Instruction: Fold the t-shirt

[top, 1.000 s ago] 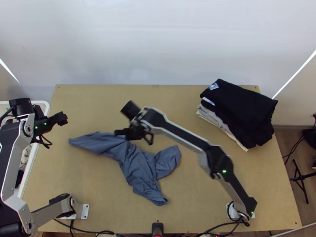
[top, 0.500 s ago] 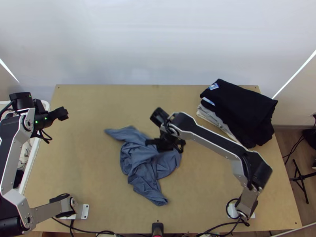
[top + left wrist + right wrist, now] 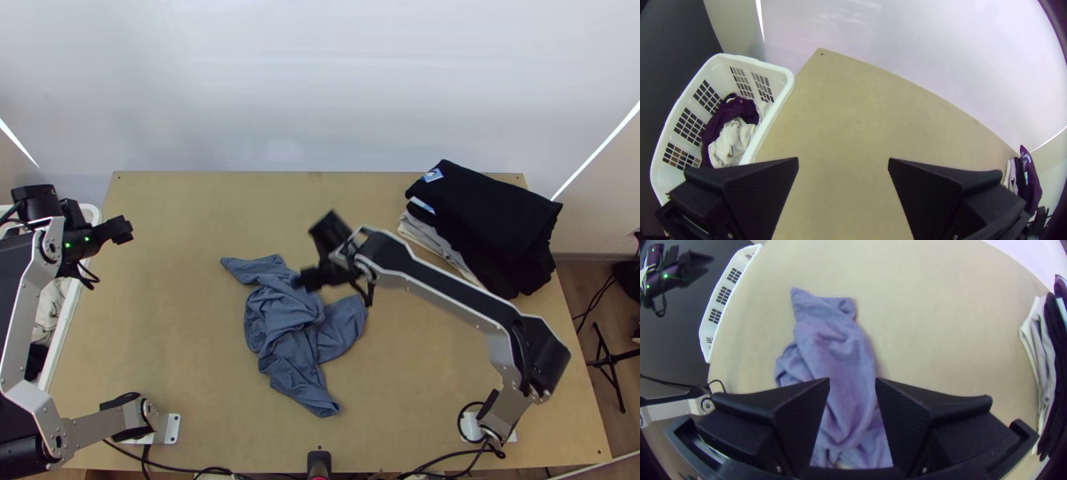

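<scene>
The top view shows the blue t-shirt (image 3: 284,320) lying bunched near the middle of the tabletop (image 3: 184,320), a little towards seven o'clock from its centre. As far as the folding goes, the job looks barely begun: the cloth is crumpled in loose ridges, with no flat panel, squared edge or clean crease. Spreading it out, turning in the sides and doubling it over all appear to be left.

Its long axis runs roughly from eleven o'clock to five o'clock, narrowing to a point at each end, while a broad flap sticks out towards two o'clock. Which end is the collar and which the hem I cannot tell.

The right end effector (image 3: 852,379) is at the shirt's twelve o'clock side, released, its two fingers parted with blue fabric seen beyond the gap; whether it touches the cloth is unclear. The left end effector (image 3: 124,230) is out towards ten o'clock, near the basket (image 3: 784,89), well apart from the shirt, also released and wide, with nothing between its fingers. A stack of folded clothes (image 3: 484,220) sits at two o'clock. A likely next move is drawing the cloth out flat.
</scene>
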{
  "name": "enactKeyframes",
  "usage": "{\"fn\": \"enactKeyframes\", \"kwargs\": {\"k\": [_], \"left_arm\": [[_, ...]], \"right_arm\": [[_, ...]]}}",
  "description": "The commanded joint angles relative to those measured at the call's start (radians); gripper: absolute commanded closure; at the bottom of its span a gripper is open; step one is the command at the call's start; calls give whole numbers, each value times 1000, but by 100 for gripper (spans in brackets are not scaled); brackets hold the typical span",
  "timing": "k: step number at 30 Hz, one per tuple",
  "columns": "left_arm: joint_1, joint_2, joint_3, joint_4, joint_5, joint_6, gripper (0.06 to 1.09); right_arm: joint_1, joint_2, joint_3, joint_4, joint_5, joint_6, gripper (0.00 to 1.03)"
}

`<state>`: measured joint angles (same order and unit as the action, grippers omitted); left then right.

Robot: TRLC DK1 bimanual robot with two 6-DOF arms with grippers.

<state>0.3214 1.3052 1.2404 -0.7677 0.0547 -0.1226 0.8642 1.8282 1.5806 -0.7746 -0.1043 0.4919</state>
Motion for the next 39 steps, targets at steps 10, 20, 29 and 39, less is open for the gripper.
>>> {"fn": "enactKeyframes", "kwargs": {"k": [10,20,29,39], "left_arm": [[19,23,30,-4,-1,14,11],[15,60,59,-4,-1,-6,11],[11,75,74,-5,-1,-20,11],[22,75,76,-5,-3,-20,11]], "right_arm": [[-140,391,343,61,-224,-12,46],[-108,454,420,-25,-267,45,46],[-90,470,401,-81,-276,37,46],[-70,467,358,-83,-276,36,46]]}}
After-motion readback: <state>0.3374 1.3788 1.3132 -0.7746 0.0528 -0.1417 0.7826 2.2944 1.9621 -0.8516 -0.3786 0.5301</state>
